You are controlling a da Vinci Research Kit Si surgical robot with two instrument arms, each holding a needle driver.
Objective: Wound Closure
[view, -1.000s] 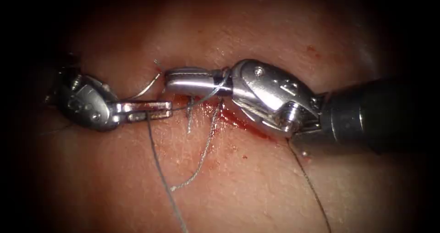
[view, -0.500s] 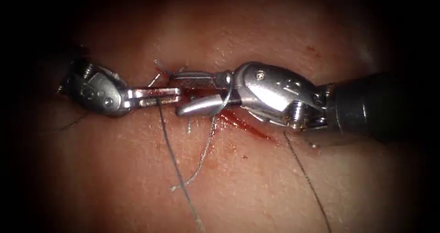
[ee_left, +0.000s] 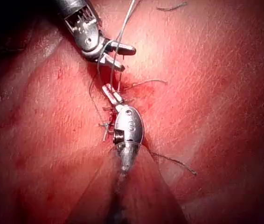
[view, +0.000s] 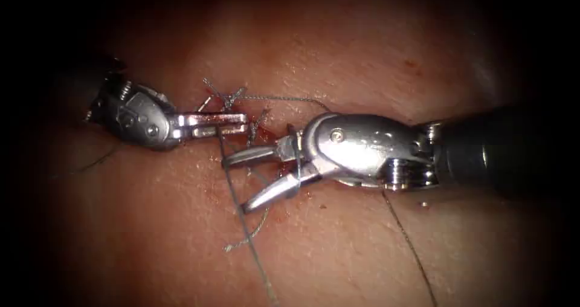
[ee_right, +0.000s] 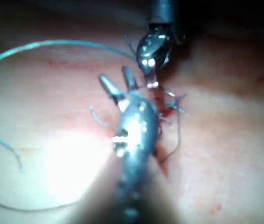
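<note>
The left tool (view: 232, 122) lies across the cut (view: 275, 139) from the endoscope view's left, its jaws pressed together on the thread (view: 241, 219); from that pinch one dark strand runs down over the tissue (view: 338, 246) toward the near edge of the view. The right tool (view: 241, 183) enters from the right with its jaws spread wide — the upper jaw points toward the left tool's tip, the lower jaw angles down and to the left — and nothing is clamped between them. A strand is wrapped around the right tool's neck just behind the jaws, and a thin strand arcs from the knot area above the left tool over to the right tool's wrist. Red fluid (view: 284, 139) marks the cut between the two tools. Short thread ends stick up near the left tool's tip, and a pale loose end (view: 251, 237) lies curled on the tissue below the spread jaws. Another strand trails down the tissue on the right, under the right tool's shaft. In the left wrist view the left tool (ee_left: 112, 94) grips the thread (ee_left: 122, 32) beside the cut, and the right tool (ee_left: 121, 57) sits beyond it with jaws apart and thread draped across them. In the right wrist view the right tool (ee_right: 118, 81) shows two parted jaws — the left tool (ee_right: 151, 84) sits just beyond them. The needle cannot be made out in these views.
</note>
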